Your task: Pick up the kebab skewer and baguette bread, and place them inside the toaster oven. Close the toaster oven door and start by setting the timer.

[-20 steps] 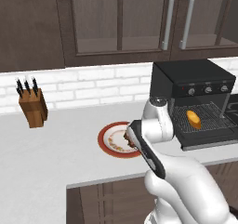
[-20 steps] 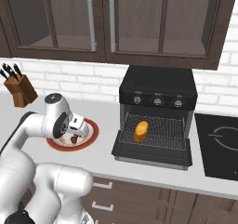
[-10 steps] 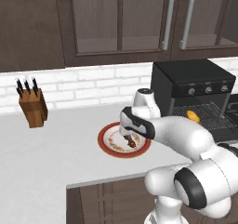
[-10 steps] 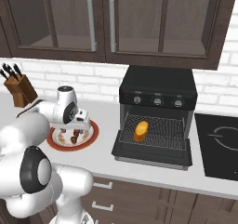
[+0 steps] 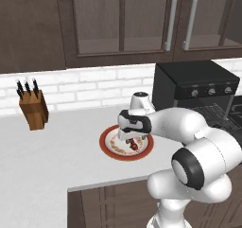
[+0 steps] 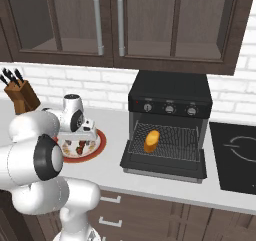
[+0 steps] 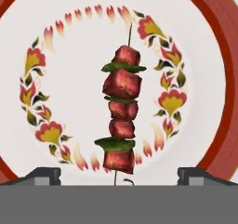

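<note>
A: Looking at the kebab skewer, I see it lying flat in the middle of the plate, with red meat chunks and thin green bits on a skinny stick.

B: Is it hard to pick up?

A: I think it is light. The stick looks stiff but thin, so it could roll or slip. The chunks look fatter and a bit soft. I would pinch it across the middle chunks, not the bare tip of the stick.

B: Where is the pincer?

A: Right above the plate, pointing down. Its jaws are spread wide, one on each side of the skewer, and they hold nothing.

B: And the bread?

A: The baguette bread sits on the wire rack inside the toaster oven. It looks small and firm. The toaster oven door hangs open, flat out in front.

B: What else is around?

A: The plate rests on the countertop, just beside the oven. A knife block stands well apart, by the wall.
</note>
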Controlling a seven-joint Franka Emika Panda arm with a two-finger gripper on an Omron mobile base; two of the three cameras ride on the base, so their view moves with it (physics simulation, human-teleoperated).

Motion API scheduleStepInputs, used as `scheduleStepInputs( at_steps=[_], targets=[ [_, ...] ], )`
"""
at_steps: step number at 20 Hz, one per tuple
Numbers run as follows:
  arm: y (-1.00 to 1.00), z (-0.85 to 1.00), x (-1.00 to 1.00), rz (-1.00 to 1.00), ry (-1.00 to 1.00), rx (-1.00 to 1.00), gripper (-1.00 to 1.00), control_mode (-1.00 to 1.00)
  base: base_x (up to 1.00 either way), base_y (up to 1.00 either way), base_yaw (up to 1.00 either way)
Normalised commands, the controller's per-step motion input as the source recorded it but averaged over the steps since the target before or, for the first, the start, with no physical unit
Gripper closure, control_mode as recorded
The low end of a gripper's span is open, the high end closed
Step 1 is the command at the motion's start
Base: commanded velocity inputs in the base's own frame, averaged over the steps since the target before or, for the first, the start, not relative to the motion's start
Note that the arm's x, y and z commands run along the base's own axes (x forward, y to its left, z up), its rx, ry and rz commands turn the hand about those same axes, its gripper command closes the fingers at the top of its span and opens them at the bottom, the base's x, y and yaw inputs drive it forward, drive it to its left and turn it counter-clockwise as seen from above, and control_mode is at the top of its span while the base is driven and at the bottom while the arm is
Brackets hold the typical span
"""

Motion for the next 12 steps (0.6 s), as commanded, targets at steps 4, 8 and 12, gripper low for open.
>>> scheduleStepInputs(
  at_steps=[4,8,12],
  targets=[
    [-0.01,-0.36,-0.13,0.0,0.0,-0.05,-1.0,-1.0,0.0,0.0,0.0],
    [0.0,-0.2,-0.2,0.0,0.0,-0.01,-1.0,-1.0,0.0,0.0,0.0],
    [-0.01,-0.19,-0.01,0.0,0.0,0.0,-1.0,-1.0,0.0,0.0,0.0]
  ],
)
